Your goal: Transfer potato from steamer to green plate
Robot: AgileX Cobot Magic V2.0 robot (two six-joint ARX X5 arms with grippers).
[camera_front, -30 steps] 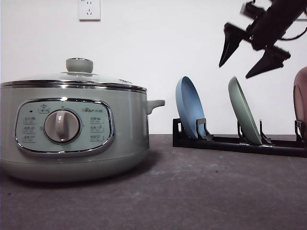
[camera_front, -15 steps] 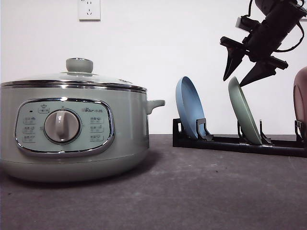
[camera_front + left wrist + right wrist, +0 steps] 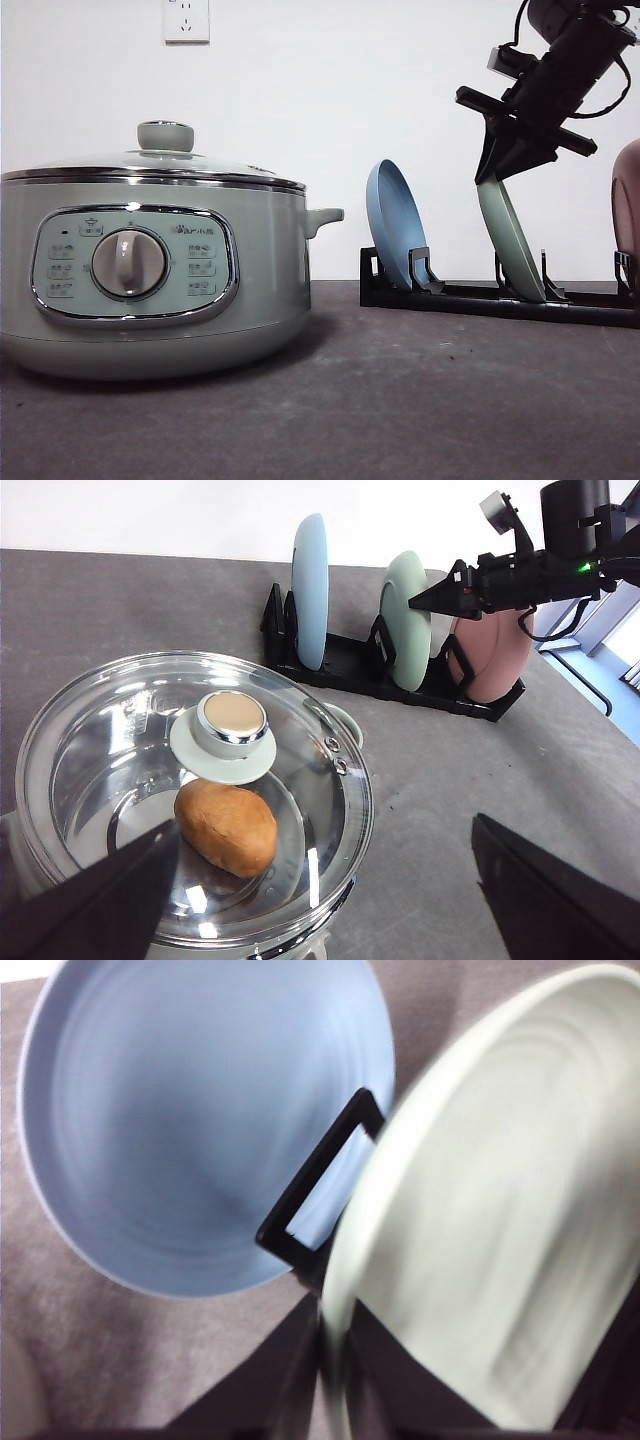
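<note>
Our right tool [image 3: 497,172] straddles the green plate's [image 3: 512,240] twelve-o'clock rim, jaws closed on it. We judge it light, stiff, slippery; pinch that thin edge.

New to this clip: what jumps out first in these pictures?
The right gripper has its fingers either side of the top rim of the green plate, which stands upright in the black rack between a blue plate and a pink plate. On the left, the big steamer has its glass lid on, and the potato shows through it.
</note>
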